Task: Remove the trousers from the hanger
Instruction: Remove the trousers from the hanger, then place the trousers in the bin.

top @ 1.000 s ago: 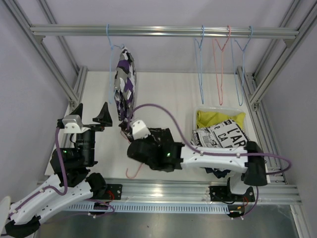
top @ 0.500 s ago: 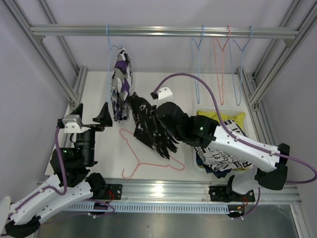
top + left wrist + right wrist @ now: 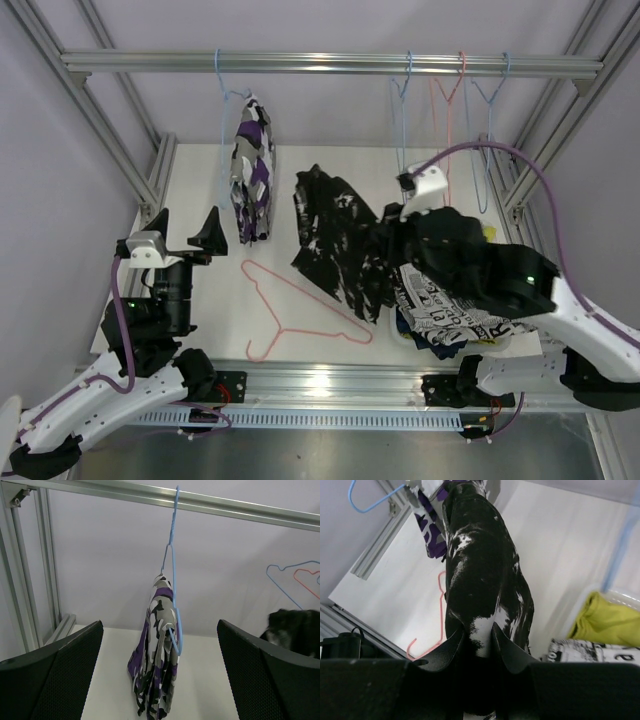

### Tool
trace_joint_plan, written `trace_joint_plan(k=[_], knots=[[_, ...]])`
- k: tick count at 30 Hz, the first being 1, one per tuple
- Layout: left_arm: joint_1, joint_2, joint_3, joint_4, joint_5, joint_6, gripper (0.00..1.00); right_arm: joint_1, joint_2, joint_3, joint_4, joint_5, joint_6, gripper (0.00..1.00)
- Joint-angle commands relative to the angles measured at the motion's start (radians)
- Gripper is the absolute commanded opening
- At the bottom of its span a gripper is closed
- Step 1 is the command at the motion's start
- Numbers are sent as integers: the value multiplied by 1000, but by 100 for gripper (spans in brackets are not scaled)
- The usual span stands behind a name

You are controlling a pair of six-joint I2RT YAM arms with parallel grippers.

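Gripping black-and-white trousers (image 3: pixel 335 235), the right gripper (image 3: pixel 477 635) hangs by the bin (image 3: pixel 620 594) (yellow-green garment (image 3: pixel 605 622) and printed garment (image 3: pixel 440 310) inside), while the left gripper (image 3: pixel 183 228) gapes wide.

The camouflage cloth trousers (image 3: pixel 252 180) are patched in purple, white, grey and black, and their light-blue wire hanger (image 3: pixel 222 110) is plain. The black cloth trousers (image 3: pixel 335 235) carry irregular white splashes. The salmon-pink wire hanger (image 3: pixel 290 320) contrasts with the white table top (image 3: pixel 200 200). The yellow-green folded cloth (image 3: pixel 605 622) is unpatterned. The white folded cloth (image 3: pixel 440 310) bears bold black lettering.
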State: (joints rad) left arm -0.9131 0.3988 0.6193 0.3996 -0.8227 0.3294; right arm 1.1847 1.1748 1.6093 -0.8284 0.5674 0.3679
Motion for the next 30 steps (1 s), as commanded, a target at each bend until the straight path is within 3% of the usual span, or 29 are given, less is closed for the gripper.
trace_joint_plan(k=[1,7,17,30], knots=[[10,11,39,-2,27,-26,99,1,-144,43,15,115,45,0],[10,31,43,-16,28,-33,99,6,-285,-15,-141,224,118,0],[8,58,54,-45,34,-49,99,4,-518,-233,-350,302,377,0],[8,78,65,-77,46,-75,99,-19,-599,-321,-692,361,703,0]])
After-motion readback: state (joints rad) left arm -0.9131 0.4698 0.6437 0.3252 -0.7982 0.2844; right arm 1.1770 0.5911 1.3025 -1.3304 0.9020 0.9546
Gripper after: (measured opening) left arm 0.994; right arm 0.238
